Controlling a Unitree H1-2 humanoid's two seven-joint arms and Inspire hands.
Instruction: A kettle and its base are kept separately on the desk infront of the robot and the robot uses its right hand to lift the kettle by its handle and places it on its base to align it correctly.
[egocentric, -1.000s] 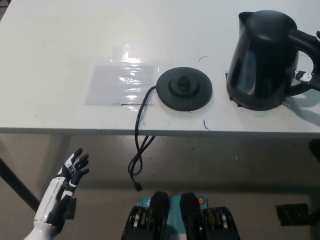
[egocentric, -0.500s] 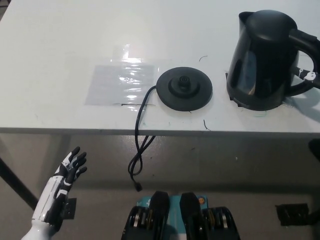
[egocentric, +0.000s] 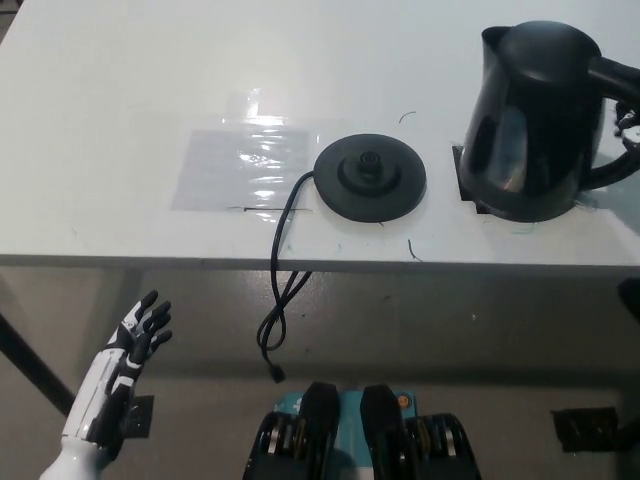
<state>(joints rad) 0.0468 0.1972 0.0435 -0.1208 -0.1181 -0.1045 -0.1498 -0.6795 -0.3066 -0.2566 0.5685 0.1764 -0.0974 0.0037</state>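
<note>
1. we are looking down at the kettle (egocentric: 535, 120), which is standing at the right end of the white bench (egocentric: 120, 120), upright or nearly so; whether its bottom is fully on the surface we cannot tell.
2. its base (egocentric: 370, 178) is lying apart from it, to its left near the bench's front edge, with the cord (egocentric: 280, 290) trailing off the edge and hanging below.
3. our right hand (egocentric: 630, 125) is showing only as a sliver at the picture's right edge, at the kettle's handle (egocentric: 615, 75); we cannot tell whether its fingers are closed on the handle or merely beside it.
4. our left hand (egocentric: 125, 360) is resting low at the left, below the bench, fingers spread and holding nothing.
5. we are judging the kettle to be rigid, smooth plastic, fairly slippery on the body, and of unknown weight since any water inside is hidden.
6. we are therefore treating the handle loop as the only sound place to take hold, wrapping the fingers fully around it so the body is not swinging.
7. a patch of clear film (egocentric: 240, 165) is lying left of the base, out of the path.
</note>
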